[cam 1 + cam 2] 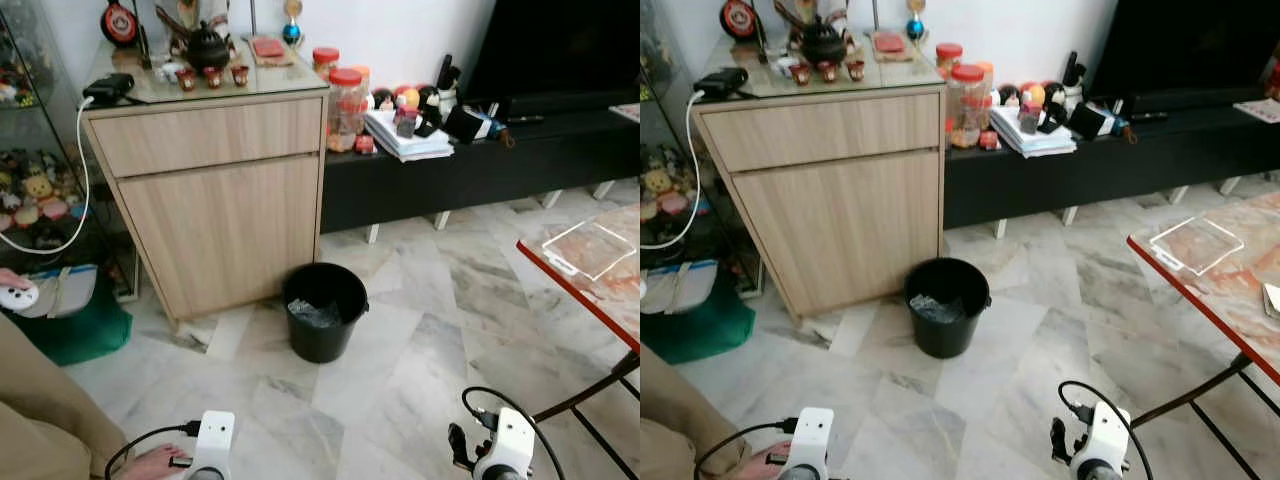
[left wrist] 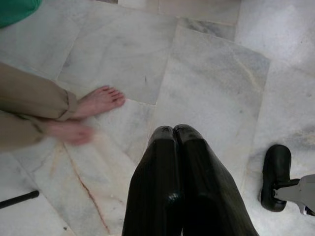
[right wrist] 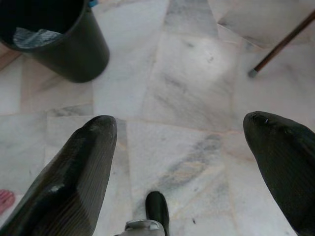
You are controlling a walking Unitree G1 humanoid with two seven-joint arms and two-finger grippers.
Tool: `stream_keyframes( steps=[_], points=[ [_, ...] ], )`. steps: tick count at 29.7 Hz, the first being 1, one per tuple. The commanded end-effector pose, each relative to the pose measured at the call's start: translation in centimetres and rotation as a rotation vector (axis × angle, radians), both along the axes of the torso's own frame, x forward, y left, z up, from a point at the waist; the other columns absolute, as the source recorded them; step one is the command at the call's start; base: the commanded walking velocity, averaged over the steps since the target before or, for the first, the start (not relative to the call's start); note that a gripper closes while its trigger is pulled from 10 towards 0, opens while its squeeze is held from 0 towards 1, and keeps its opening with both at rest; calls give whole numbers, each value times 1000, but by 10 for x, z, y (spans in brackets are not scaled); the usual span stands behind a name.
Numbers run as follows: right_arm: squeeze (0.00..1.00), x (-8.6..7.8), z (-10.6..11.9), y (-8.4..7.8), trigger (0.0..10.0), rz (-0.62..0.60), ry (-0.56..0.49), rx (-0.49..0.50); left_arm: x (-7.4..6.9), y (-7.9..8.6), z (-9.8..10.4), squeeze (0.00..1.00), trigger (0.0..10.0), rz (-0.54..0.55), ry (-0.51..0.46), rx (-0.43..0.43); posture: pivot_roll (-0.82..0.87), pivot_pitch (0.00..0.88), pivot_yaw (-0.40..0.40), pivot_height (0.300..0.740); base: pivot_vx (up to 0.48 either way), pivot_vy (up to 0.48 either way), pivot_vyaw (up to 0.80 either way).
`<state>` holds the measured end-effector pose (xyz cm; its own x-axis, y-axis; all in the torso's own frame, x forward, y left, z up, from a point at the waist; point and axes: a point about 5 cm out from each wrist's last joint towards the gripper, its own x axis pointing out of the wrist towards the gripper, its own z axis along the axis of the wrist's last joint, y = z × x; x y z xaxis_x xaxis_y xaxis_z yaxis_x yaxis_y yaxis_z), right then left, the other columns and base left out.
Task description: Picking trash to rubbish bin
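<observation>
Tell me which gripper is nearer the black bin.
Right, as far as I can judge. The right gripper hangs open just short of the bin, slightly to its right. The left gripper, shut, hangs farther off to its left, near a person's feet.

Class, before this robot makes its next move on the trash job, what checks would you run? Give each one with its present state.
1. Rubbish bin upright, mouth open: ok.
2. Right gripper open, nothing between fingers: ok.
3. Left gripper shut, holding nothing visible: ok.
4. Floor between robot and bin free of obstacles: ok.
5. Person's foot near the left gripper: not ok.
6. Trash piece to pick located: cannot tell.
</observation>
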<state>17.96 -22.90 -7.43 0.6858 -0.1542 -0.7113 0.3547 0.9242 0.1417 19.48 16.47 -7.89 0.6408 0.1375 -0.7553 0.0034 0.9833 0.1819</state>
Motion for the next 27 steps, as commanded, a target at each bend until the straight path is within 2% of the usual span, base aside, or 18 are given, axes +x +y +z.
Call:
stream_keyframes(
  steps=[1, 13, 17, 21, 27],
  points=[
    [0, 0, 1, -2, 10000, -20, -11, -4, -1, 2, -1, 0, 10000, -16, 2, 5, -114, 0, -61, 740, 0, 0, 0],
    [0, 3, -1, 10, 10000, -8, 7, 21, 2, 14, 3, 0, 10000, -8, -11, 31, -77, 0, -49, 740, 0, 0, 0],
    [0, 7, -3, 31, 10000, 2, 5, 63, 6, 34, 7, 0, 10000, -2, -19, 73, -63, 0, 4, 740, 0, 0, -800],
    [0, 6, -6, 39, 10000, 2, 14, 75, 9, 45, 10, 0, 10000, 5, -26, 93, -66, 0, 27, 740, 0, 0, -800],
    [0, 4, -7, 44, 10000, -12, 16, 88, 14, 56, 15, 0, 10000, 26, -41, 108, -57, 0, 37, 740, 0, 0, -800]
  ],
)
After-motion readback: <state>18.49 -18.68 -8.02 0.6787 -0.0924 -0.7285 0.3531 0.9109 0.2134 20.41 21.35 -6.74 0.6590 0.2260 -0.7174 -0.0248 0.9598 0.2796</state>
